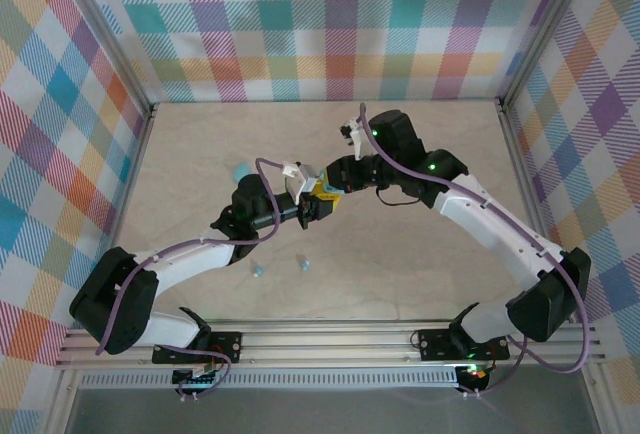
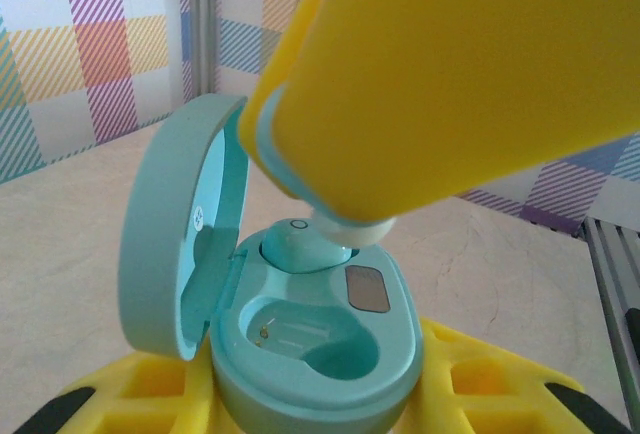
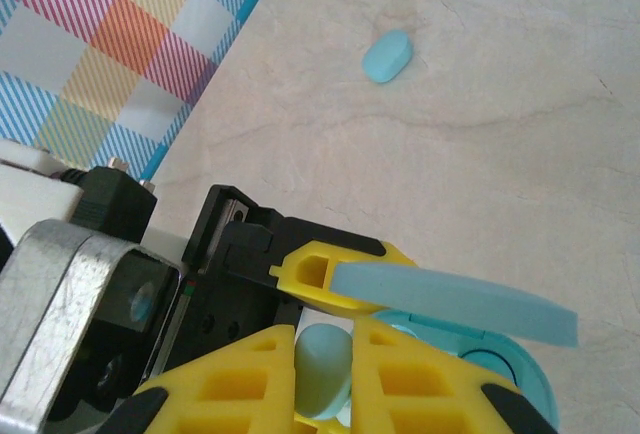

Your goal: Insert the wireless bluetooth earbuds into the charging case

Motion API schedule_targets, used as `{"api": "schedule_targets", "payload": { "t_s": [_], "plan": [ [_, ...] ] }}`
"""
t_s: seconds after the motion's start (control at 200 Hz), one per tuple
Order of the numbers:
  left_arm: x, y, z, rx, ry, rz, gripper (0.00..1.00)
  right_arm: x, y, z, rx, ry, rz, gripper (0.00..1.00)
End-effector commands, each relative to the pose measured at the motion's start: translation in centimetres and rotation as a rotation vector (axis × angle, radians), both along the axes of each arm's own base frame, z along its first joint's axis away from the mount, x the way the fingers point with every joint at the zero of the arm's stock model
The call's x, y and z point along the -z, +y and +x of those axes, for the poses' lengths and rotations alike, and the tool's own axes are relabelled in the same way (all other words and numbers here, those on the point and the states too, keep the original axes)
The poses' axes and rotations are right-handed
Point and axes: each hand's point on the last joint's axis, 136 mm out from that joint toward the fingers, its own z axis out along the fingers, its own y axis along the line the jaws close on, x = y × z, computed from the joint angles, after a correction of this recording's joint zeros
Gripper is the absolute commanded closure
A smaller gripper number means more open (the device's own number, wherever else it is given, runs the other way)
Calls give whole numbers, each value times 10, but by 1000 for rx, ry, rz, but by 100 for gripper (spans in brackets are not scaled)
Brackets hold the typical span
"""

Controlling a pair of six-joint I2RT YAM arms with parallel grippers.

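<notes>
My left gripper is shut on the charging case, a light-blue oval held between its yellow fingers. The case lid stands open at the left. My right gripper is shut on one of the earbuds and reaches down over the case. That earbud is still in the air between the yellow fingers; another sits in the far socket. The near socket is empty. In the top view both grippers meet at mid-table. Two more earbuds lie on the table nearer the arm bases.
A second light-blue oval case lies closed on the table beyond the left arm. Plaid walls and metal frame rails enclose the beige tabletop.
</notes>
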Motion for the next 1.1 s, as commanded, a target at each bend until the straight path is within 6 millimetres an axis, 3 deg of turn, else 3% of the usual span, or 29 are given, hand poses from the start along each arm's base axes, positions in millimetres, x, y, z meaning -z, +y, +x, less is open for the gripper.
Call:
{"api": "schedule_targets", "payload": {
  "t_s": [0.0,0.525,1.095],
  "plan": [
    [-20,-6,-6,33,-51,-52,100,-7,7,1,-11,-9,24,83],
    [-37,-5,-1,6,-52,-124,100,11,16,3,-48,-4,35,82],
    [-42,-4,6,-21,-80,-103,100,15,5,-2,-20,12,-8,82]
  ]
}}
